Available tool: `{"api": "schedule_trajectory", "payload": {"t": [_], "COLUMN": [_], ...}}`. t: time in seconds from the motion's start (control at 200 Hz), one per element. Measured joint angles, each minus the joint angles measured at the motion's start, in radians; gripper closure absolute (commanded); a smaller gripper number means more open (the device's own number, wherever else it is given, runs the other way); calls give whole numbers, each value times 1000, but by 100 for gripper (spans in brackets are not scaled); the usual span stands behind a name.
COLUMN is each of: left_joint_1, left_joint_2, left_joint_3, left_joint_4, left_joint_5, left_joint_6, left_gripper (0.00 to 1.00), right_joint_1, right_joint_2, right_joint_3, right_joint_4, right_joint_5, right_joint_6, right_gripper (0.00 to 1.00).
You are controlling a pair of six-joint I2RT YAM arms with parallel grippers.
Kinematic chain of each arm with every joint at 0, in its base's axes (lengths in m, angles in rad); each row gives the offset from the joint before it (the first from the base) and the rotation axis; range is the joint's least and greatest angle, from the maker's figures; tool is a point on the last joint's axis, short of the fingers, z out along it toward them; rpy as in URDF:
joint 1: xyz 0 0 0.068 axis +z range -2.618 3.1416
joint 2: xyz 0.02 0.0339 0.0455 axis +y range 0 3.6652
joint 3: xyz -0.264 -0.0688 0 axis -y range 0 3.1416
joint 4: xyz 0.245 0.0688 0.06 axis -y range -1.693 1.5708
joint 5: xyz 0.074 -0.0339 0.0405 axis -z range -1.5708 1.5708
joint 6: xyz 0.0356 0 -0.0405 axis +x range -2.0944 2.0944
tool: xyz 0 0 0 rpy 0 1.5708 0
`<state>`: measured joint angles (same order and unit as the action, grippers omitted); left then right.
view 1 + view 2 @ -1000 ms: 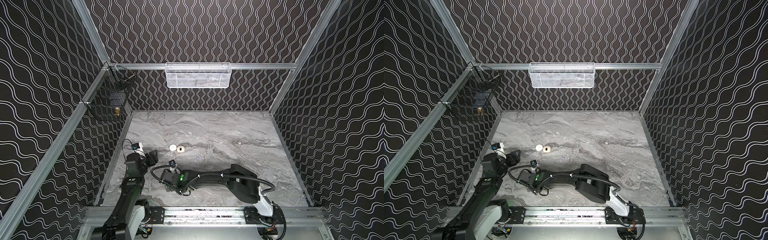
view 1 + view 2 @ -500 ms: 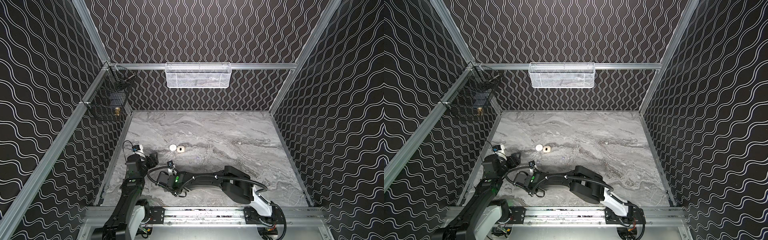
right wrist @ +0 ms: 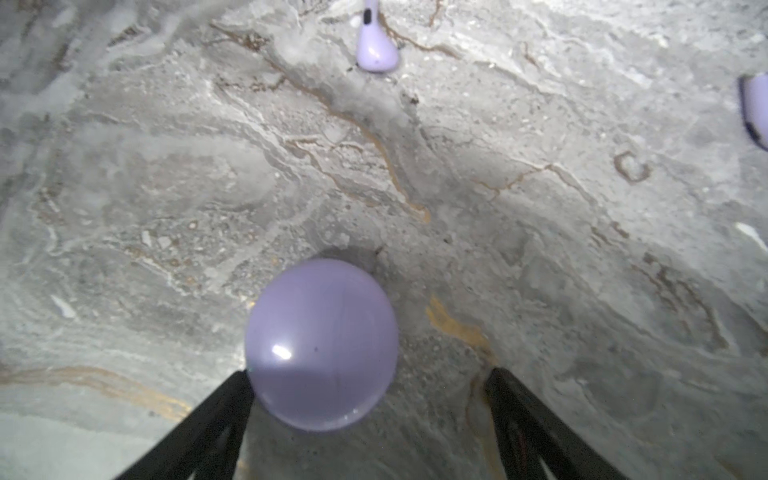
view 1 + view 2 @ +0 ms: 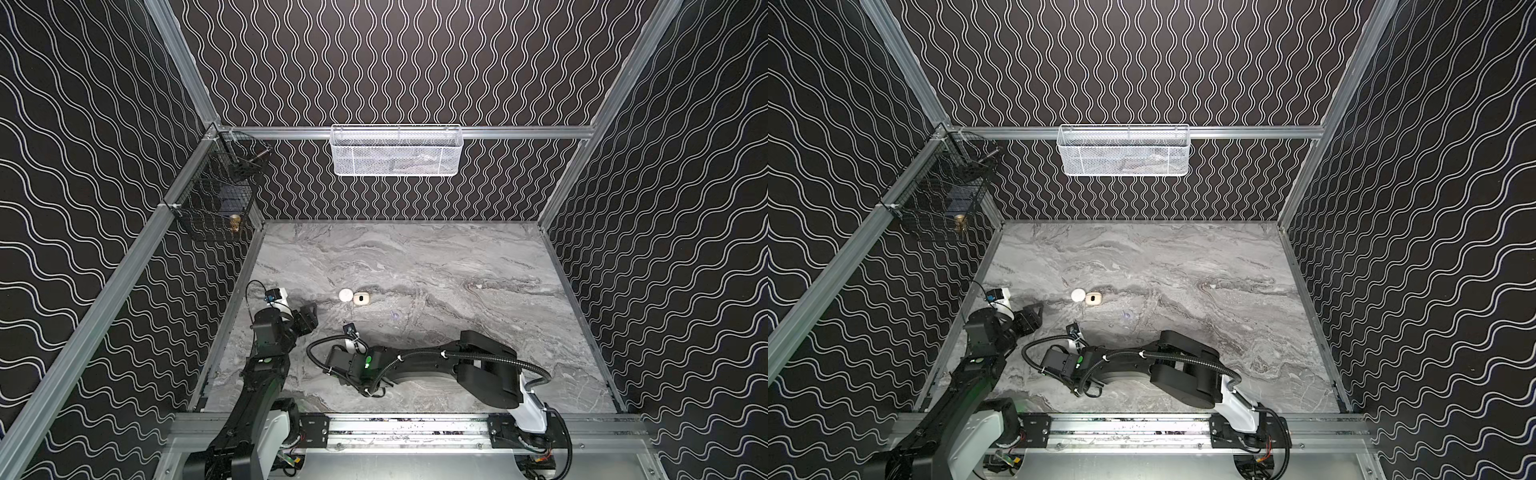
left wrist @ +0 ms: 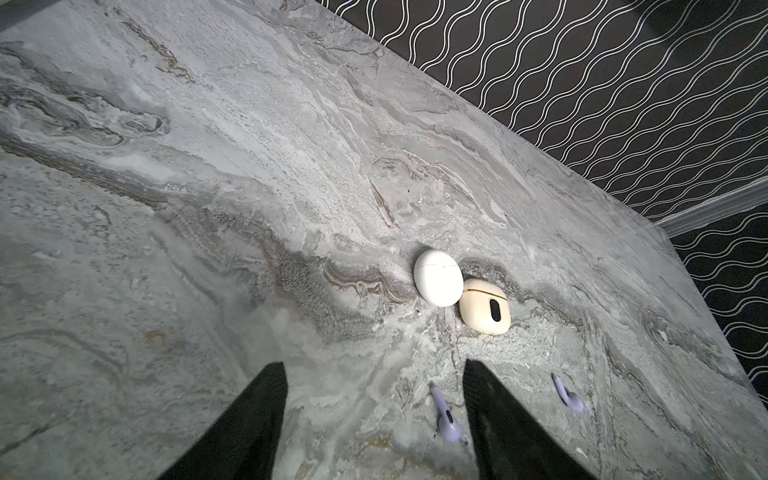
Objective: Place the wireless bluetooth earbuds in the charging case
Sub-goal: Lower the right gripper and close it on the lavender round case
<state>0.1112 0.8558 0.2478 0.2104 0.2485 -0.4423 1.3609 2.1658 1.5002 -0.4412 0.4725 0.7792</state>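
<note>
A closed lavender charging case (image 3: pixel 322 345) lies on the marble between the fingers of my right gripper (image 3: pixel 370 374). The gripper is open; one finger touches the case and the other stands well clear. Two lavender earbuds lie beyond it, one (image 3: pixel 376 45) straight ahead and one (image 3: pixel 754 108) at the frame's edge. In the left wrist view my left gripper (image 5: pixel 374 365) is open and empty above the table. One lavender earbud (image 5: pixel 444 415) lies just inside a fingertip, the other (image 5: pixel 567 395) outside it. In both top views the right arm hides the lavender case.
A white round case (image 4: pixel 345 295) and a cream case (image 4: pixel 361 298) sit closed, touching, mid-table; they also show as the white case (image 5: pixel 438 282) and cream case (image 5: pixel 485 306). A white mesh basket (image 4: pixel 395 151) hangs on the back wall and a black wire basket (image 4: pixel 216 199) on the left wall.
The right arm's elbow shifted left and came back right, while its wrist stayed near the same spot. The left arm has barely moved.
</note>
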Motion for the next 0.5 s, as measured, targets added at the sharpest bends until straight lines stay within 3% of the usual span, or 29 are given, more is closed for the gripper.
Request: {"api": "schedule_trajectory", "payload": {"t": [0.5], "left_joint_1": [0], "left_joint_2": [17], "left_joint_3": [-6], "left_joint_4": [32], "left_joint_5": [24], "left_joint_6": [0], "left_gripper": [30], "right_joint_1": [-1], "right_joint_2": [39], "right_joint_3": [39], "right_joint_4": [43], "right_joint_5": [9], "right_joint_6": [-50], "right_gripper": [36]}}
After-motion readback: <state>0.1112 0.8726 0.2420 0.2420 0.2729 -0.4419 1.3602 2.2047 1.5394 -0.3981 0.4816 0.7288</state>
